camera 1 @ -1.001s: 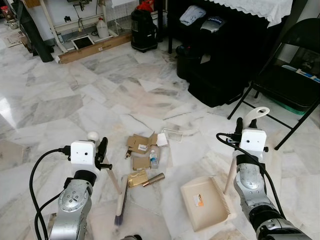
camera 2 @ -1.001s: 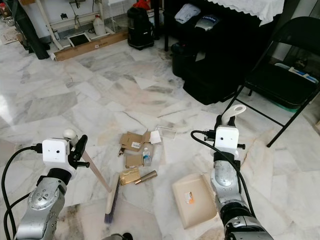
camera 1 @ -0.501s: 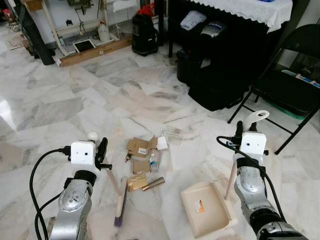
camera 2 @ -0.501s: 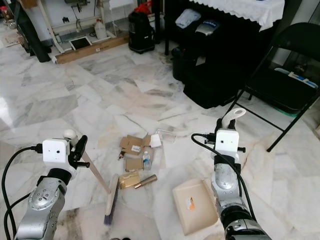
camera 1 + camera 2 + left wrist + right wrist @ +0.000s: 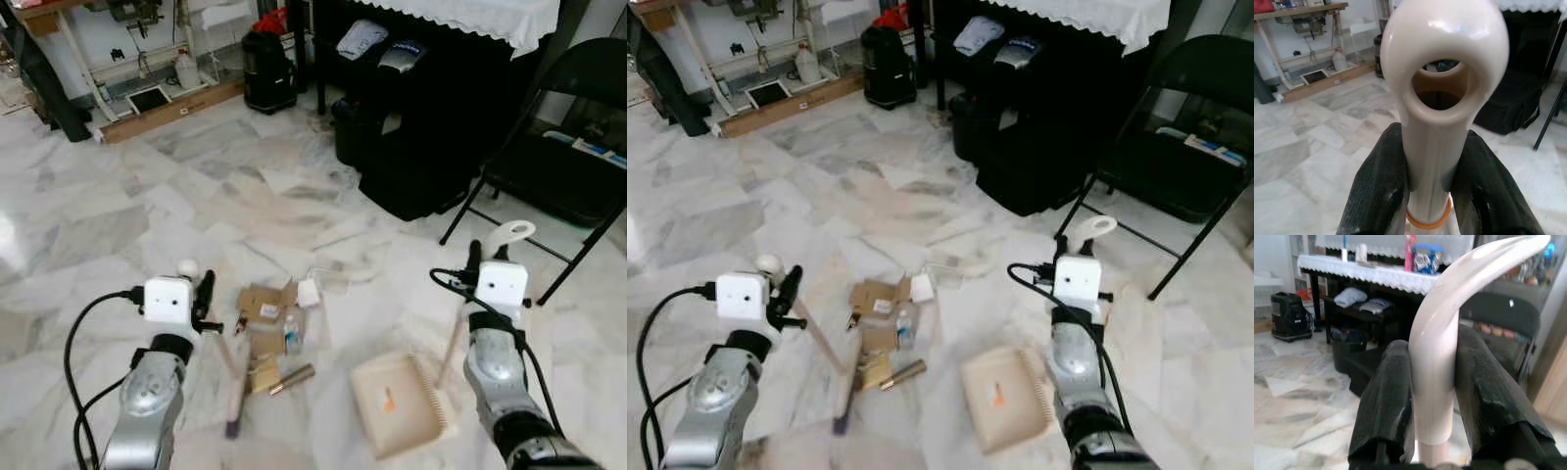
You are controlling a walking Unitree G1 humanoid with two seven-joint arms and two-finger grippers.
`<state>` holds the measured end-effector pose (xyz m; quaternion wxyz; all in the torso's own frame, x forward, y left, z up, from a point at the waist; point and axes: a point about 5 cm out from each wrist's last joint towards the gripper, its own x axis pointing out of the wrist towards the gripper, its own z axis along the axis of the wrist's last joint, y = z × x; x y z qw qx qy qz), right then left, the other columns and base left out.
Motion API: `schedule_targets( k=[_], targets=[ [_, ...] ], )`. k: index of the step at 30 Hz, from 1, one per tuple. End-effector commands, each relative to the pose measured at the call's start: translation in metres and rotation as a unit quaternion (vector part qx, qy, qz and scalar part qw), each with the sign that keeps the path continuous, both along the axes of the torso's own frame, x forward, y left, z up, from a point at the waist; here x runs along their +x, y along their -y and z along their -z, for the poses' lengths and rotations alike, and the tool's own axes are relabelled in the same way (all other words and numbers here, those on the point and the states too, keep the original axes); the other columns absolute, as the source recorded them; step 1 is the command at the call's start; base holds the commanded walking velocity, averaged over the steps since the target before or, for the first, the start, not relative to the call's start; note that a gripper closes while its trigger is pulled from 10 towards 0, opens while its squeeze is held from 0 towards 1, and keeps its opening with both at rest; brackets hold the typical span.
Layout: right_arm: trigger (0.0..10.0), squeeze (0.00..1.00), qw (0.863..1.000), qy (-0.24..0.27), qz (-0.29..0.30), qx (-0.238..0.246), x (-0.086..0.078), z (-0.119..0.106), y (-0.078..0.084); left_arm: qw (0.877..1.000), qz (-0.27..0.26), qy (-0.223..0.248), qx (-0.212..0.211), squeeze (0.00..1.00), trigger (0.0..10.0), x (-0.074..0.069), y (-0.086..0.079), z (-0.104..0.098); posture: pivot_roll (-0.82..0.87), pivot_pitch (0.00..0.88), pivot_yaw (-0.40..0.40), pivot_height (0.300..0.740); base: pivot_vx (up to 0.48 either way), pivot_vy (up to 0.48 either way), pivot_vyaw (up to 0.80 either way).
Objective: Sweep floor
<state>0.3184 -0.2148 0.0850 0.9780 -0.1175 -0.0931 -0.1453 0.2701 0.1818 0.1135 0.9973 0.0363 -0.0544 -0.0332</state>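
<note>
Litter (image 5: pixel 276 328) blurred btwn broom (image 5: pixel 235 387) & dustpan (image 5: pixel 400 403), items indistinct.

Black folding chair (image 5: pixel 563 147); black vacuum (image 5: pixel 267 70); white jug (image 5: pixel 186 70).

You are looking at a white marble floor (image 5: pixel 127 196) veined in grey and beige. Your left claw (image 5: pixel 1436 181), with its black fingers (image 5: pixel 1380 188), is gripping the cream plastic broom handle (image 5: pixel 1442 98) with an orange ring. Your right claw (image 5: pixel 1432 396) is showing black around a cream dustpan handle (image 5: pixel 1449 318). The cream plastic dustpan (image 5: pixel 397 403) is carrying an orange label, and brown cardboard scraps (image 5: pixel 263 305) are lying between the broom and the dustpan.
</note>
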Motion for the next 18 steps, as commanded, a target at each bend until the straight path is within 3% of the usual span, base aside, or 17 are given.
schedule_targets(
  k=[1, 18],
  targets=[
    [10.0, 0.0, 1.0, 0.018, -0.011, 0.0, 0.0037, -0.0073, -0.0063, 1.0, -0.01, 0.016, 0.015, 0.0, 10.0, -0.0007, -0.0065, -0.0058, 0.12, 0.079, 0.017, 0.74, 0.0, 0.0, 0.0],
    [10.0, 0.0, 1.0, 0.003, -0.022, -0.001, 0.0051, -0.0024, -0.0139, 1.0, -0.013, 0.014, 0.024, 0.0, 10.0, -0.0033, -0.0112, -0.0069, 0.13, 0.096, 0.025, 0.74, 0.0, 0.0, 0.0]
  ],
)
